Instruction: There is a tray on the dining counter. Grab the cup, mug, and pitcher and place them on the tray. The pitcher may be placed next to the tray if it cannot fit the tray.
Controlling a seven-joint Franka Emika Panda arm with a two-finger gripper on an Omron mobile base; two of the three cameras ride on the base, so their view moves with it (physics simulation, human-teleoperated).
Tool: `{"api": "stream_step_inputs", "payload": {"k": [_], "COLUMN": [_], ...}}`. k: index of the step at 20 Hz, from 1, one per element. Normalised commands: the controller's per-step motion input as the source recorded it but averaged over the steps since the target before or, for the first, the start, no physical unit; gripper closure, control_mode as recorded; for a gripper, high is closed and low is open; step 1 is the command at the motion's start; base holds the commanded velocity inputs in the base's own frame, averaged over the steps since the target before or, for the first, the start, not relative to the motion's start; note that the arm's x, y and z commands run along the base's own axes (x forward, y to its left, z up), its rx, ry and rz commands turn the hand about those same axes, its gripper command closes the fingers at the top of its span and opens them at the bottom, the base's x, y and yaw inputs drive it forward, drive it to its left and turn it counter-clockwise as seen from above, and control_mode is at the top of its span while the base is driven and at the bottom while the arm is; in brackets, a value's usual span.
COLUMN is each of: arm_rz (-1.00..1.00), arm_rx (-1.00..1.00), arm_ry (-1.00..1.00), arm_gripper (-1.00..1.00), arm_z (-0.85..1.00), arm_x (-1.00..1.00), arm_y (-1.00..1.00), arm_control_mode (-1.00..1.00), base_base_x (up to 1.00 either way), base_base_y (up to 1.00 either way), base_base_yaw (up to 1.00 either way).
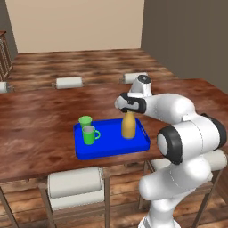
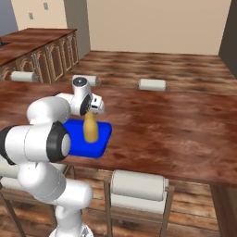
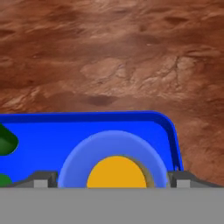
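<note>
The blue tray [image 1: 112,148] lies on the reddish-brown dining counter [image 1: 35,129]. On its left part stand the green cup [image 1: 85,120] and, just in front of it, the green mug [image 1: 90,135] with its handle to the right. The yellow pitcher [image 1: 128,126] stands upright on the tray's right part. My gripper [image 1: 129,110] hangs open directly over the pitcher's neck. In the hand view the fingertips [image 3: 43,178] stand wide apart on either side of the pitcher's top [image 3: 116,173], not touching it. The right base view shows the pitcher [image 2: 90,129] on the tray [image 2: 102,133] under the gripper [image 2: 88,109].
Pale cushioned stools line the near side [image 1: 75,181] and the far side [image 1: 69,82] of the counter. Bare counter [image 2: 176,129] stretches to the right of the tray. A second wooden counter [image 2: 32,41] runs along the back left.
</note>
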Motion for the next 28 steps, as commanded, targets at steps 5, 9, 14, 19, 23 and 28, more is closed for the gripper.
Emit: {"api": "stream_step_inputs", "payload": {"k": [5, 9, 14, 19, 23, 28], "arm_rz": [0.00, 0.00, 0.00, 0.00, 0.00, 0.00], "arm_rx": [0.00, 0.00, 0.00, -0.01, -0.07, -0.03], "arm_ry": [0.00, 0.00, 0.00, 0.00, 0.00, 0.00], "arm_gripper": [-1.00, -1.00, -1.00, -1.00, -1.00, -1.00], "arm_z": [0.33, 0.35, 0.33, 0.24, 0.09, 0.06], "arm_x": [-0.20, -0.39, -0.56, -0.88, -1.00, -1.00], "arm_y": [0.00, -0.04, -0.24, -0.22, -0.01, -0.12], "arm_control_mode": [-1.00, -1.00, -1.00, -1.00, -1.00, -1.00], "base_base_x": [0.00, 0.00, 0.00, 0.00, 0.00, 0.00], "base_base_y": [0.00, 0.00, 0.00, 0.00, 0.00, 0.00], "base_base_yaw": [0.00, 0.00, 0.00, 0.00, 0.00, 0.00]}}
